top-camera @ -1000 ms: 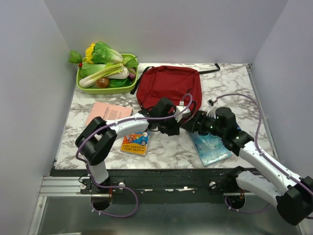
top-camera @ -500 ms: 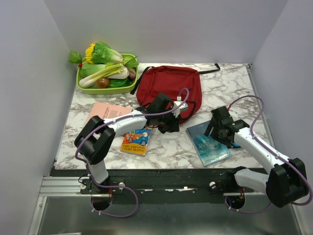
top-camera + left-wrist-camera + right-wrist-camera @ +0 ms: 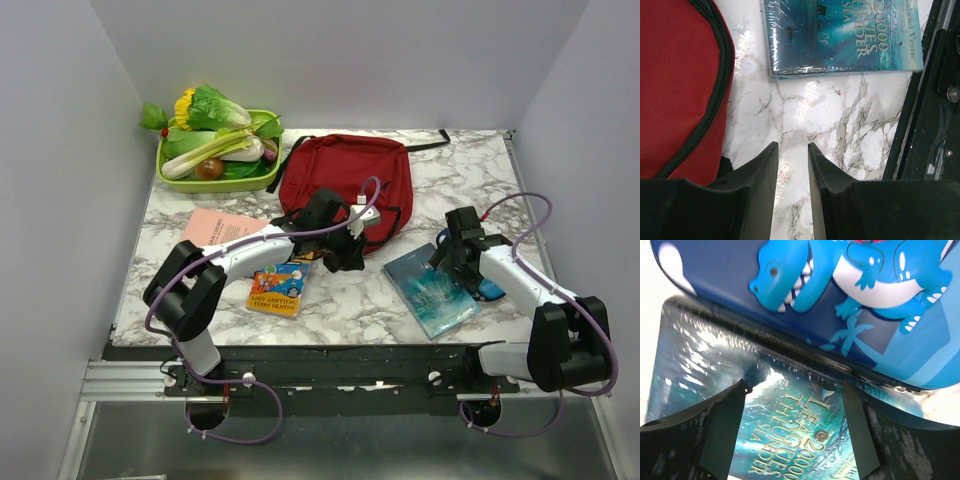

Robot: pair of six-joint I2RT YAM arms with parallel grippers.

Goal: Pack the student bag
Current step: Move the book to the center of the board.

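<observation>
The red bag (image 3: pixel 345 175) lies flat at the back middle of the bench (image 3: pixel 340 300). The left fingers (image 3: pixel 760 170) stand slightly parted and empty over bare bench, just beside the bag's near edge. The right fingers (image 3: pixel 725 415) spread wide, empty, above the book (image 3: pixel 700 355), with the pencil case (image 3: pixel 805 305) against its edge.

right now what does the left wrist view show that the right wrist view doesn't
Only the left wrist view: the student bag, red fabric with black zipper trim. Only the right wrist view: the blue dinosaur pencil case, right beside the book. Both: the teal shrink-wrapped book, with open jaws in front of it and nothing held.
</observation>
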